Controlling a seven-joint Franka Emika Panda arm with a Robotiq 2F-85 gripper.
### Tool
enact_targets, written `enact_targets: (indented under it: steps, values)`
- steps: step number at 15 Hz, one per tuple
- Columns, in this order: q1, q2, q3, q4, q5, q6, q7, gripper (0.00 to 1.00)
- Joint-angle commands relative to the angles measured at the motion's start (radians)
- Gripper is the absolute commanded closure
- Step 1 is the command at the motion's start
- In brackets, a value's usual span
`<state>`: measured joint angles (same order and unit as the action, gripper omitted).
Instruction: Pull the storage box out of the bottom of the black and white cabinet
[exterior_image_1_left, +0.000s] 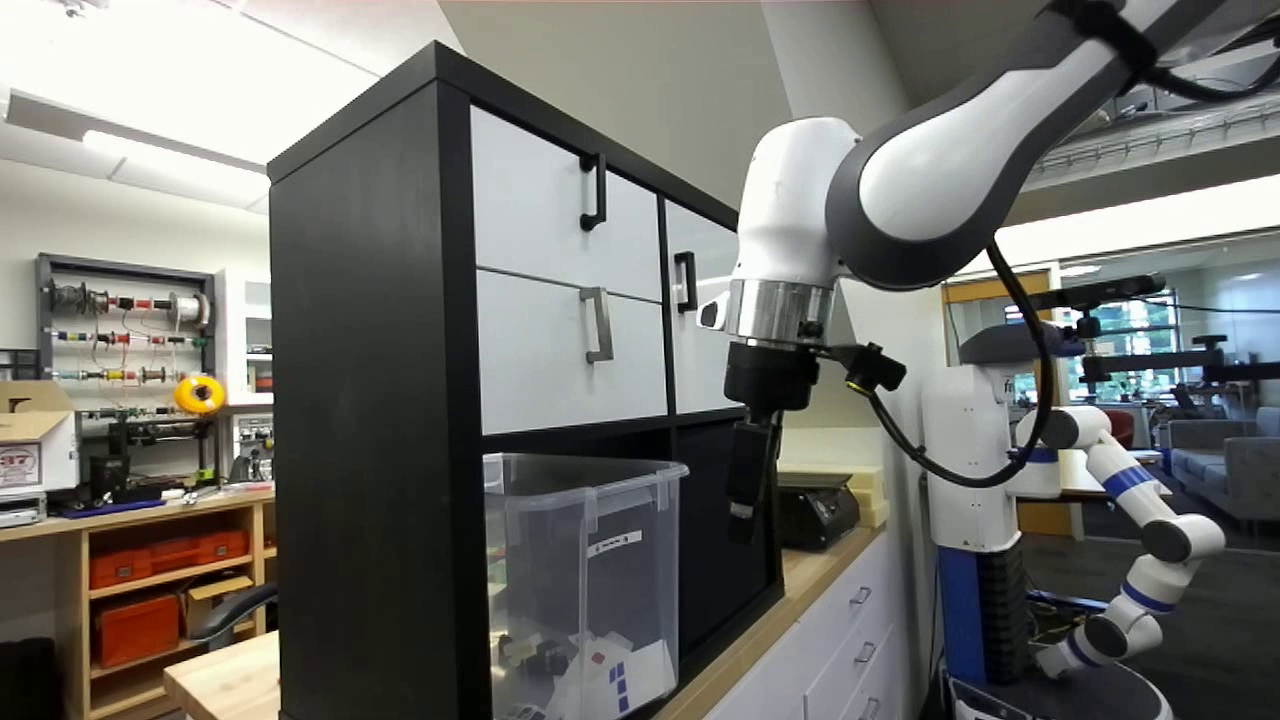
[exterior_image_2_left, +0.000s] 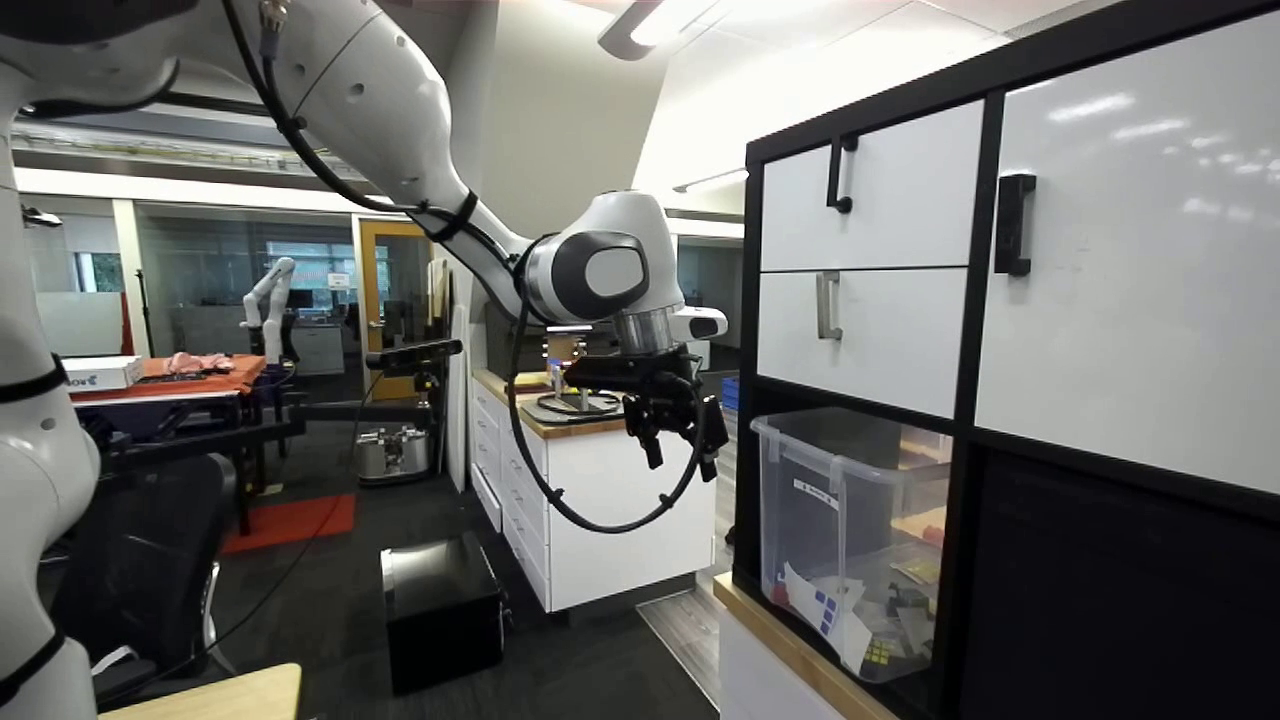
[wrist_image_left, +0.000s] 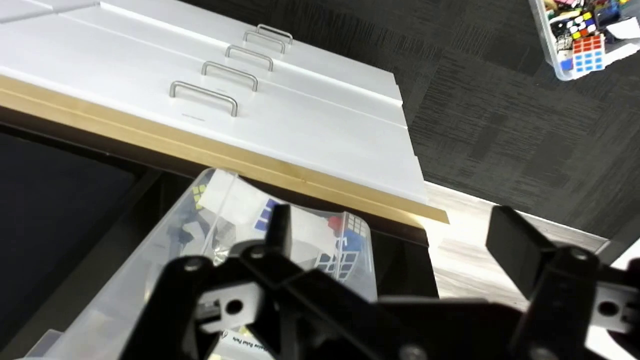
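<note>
The clear storage box (exterior_image_1_left: 600, 500) is in a bottom compartment of the black and white cabinet (exterior_image_1_left: 365, 400), with its labelled front sticking partly out. Papers and small objects show through its walls. The box (exterior_image_2_left: 800, 530) and cabinet (exterior_image_2_left: 1130, 330) also show in the other exterior view. My gripper (exterior_image_2_left: 682, 464) hangs pointing down in front of the cabinet, at about the height of the box's rim, apart from it. In the wrist view my gripper (wrist_image_left: 392, 237) has its fingers wide apart with nothing between them. The box (wrist_image_left: 310, 227) lies beyond the left finger, which hides part of it.
The cabinet stands on a wooden counter (exterior_image_1_left: 740, 670) over white drawers with metal handles (wrist_image_left: 205, 92). A bin of colourful pieces (wrist_image_left: 542, 37) is on the dark floor. A black box (exterior_image_2_left: 440, 620) stands on the floor. A white mobile robot (exterior_image_1_left: 970, 460) stands behind my arm.
</note>
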<state>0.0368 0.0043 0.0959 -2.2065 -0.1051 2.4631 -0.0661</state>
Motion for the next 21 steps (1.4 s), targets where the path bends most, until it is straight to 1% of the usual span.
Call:
enact_targets:
  steps: [1,5,10,14,17,21]
  values:
    - [-0.001,0.026,-0.027,0.024,-0.018,0.098,-0.107,0.00]
    - [-0.003,0.046,-0.037,0.039,-0.004,0.193,-0.245,0.00]
    - [-0.004,0.063,-0.027,0.043,0.016,0.293,-0.459,0.00]
    - [-0.013,0.076,-0.016,0.052,0.082,0.346,-0.643,0.00]
    - [-0.015,0.075,-0.021,0.036,0.081,0.449,-0.726,0.00]
    - [-0.017,0.087,-0.011,0.026,0.086,0.573,-0.842,0.00]
